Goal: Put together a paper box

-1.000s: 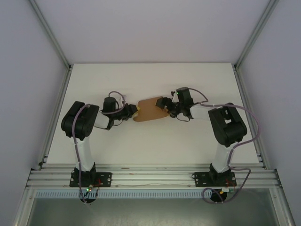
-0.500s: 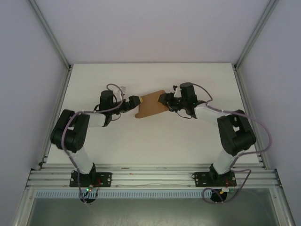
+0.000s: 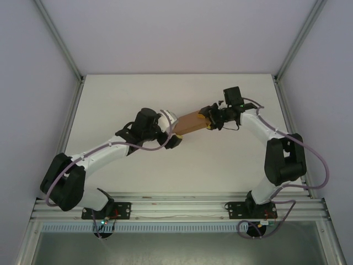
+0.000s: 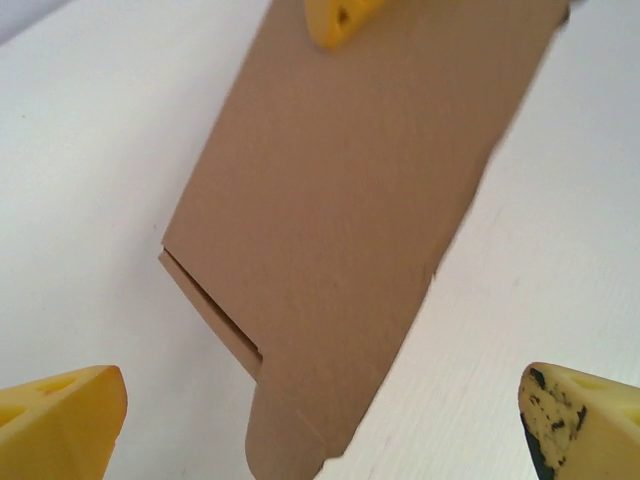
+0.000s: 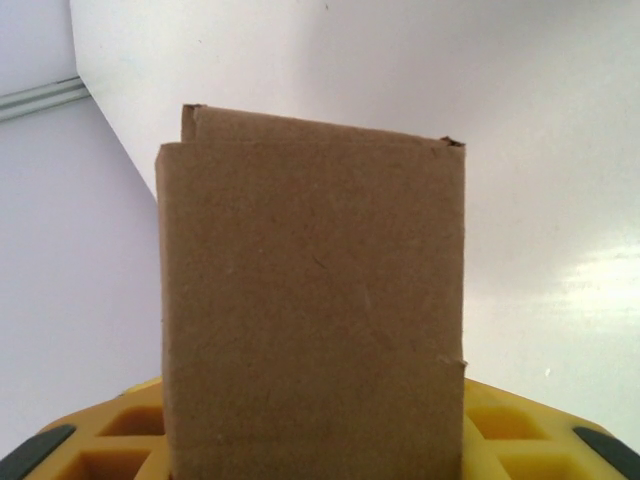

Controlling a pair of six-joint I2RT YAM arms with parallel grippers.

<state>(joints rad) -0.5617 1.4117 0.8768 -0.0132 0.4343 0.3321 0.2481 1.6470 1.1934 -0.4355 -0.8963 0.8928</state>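
Observation:
The paper box (image 3: 191, 122) is a partly assembled brown cardboard box, held up above the middle of the table. My right gripper (image 3: 209, 122) is shut on its right end. In the right wrist view the box (image 5: 312, 300) stands up between the yellow fingers (image 5: 515, 432) of that gripper (image 5: 312, 445). My left gripper (image 3: 172, 136) is open at the box's left end. In the left wrist view that gripper (image 4: 320, 430) has its yellow fingertips (image 4: 62, 422) far apart. The box (image 4: 350, 210) lies ahead of them, its rounded tab reaching between them without touching.
The white table (image 3: 132, 94) is fenced by aluminium rails (image 3: 176, 207) at the near edge and grey walls at the sides and back. Both arms reach inward from their bases and meet at the table's middle.
My left gripper let go of the box and opened wide while its arm stretched forward and to the right. The right gripper closed on the box and drew it back and to the right.

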